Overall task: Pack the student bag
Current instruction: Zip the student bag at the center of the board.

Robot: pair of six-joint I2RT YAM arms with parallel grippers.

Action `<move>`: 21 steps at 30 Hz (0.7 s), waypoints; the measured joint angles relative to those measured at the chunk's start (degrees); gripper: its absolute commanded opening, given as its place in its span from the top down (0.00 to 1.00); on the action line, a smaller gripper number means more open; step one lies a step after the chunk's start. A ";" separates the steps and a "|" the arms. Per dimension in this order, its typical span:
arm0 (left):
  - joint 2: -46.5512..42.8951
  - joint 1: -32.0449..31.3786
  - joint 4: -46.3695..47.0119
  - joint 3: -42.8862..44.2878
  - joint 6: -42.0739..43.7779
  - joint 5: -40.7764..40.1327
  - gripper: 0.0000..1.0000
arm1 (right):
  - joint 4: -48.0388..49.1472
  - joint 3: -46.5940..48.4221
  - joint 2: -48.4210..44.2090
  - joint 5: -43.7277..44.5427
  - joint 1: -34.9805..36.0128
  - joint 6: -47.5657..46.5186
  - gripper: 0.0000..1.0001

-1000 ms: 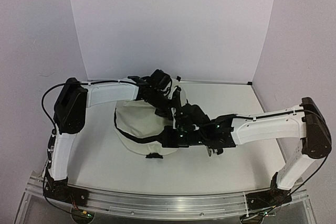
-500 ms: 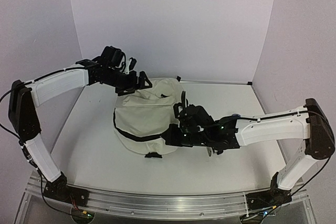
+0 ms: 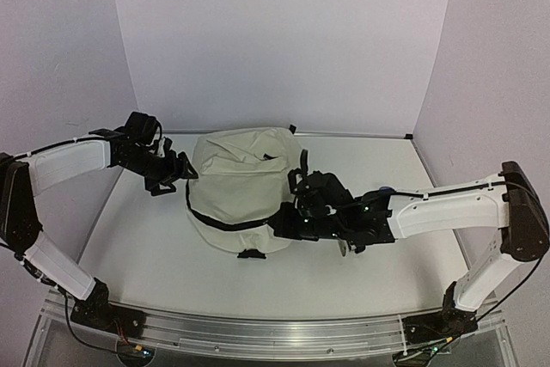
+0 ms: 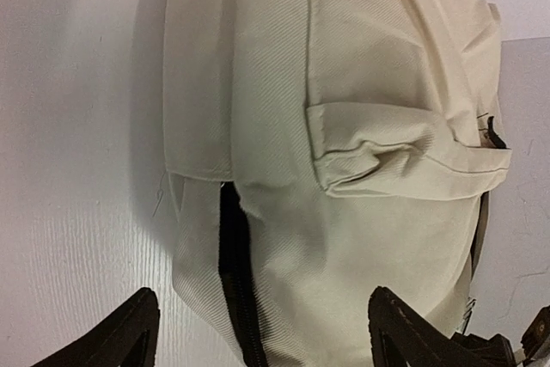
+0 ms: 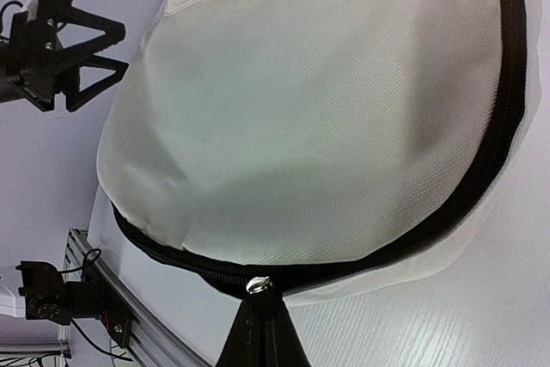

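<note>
The student bag (image 3: 236,182), cream with a black zipper (image 3: 219,221), lies in the middle of the white table. My left gripper (image 3: 179,174) hovers just off its left side, open and holding nothing. In the left wrist view the bag (image 4: 361,83) fills the frame beyond my spread fingertips (image 4: 137,333), with the zipper (image 4: 232,281) running between them. My right gripper (image 3: 279,223) sits at the bag's near right edge. In the right wrist view that gripper (image 5: 262,320) is shut on the zipper pull (image 5: 258,284), and the bag's panel (image 5: 326,109) bulges above it. The left gripper (image 5: 82,53) shows open at top left.
White walls (image 3: 284,40) close in the table at the back and on both sides. An aluminium rail (image 3: 275,333) carrying the arm bases runs along the near edge. A black buckle (image 3: 252,254) sticks out from the bag's near side.
My left arm has swung from above the bag's top out to its left side, and its gripper has opened. The bag's upper part is now uncovered. The right gripper has stayed shut at the zipper.
</note>
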 measured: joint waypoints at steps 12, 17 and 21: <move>2.25 0.57 5.60 -3.41 -2.47 6.05 0.84 | -0.04 -0.35 -0.63 0.00 0.00 0.20 1.00; 2.71 0.68 10.91 -6.45 -4.85 9.62 0.99 | -0.07 -0.76 -1.44 0.02 0.00 0.22 1.00; 2.71 -0.44 15.80 -8.57 -8.22 10.54 1.00 | -0.11 -0.76 -1.44 -0.50 -0.02 -0.02 1.00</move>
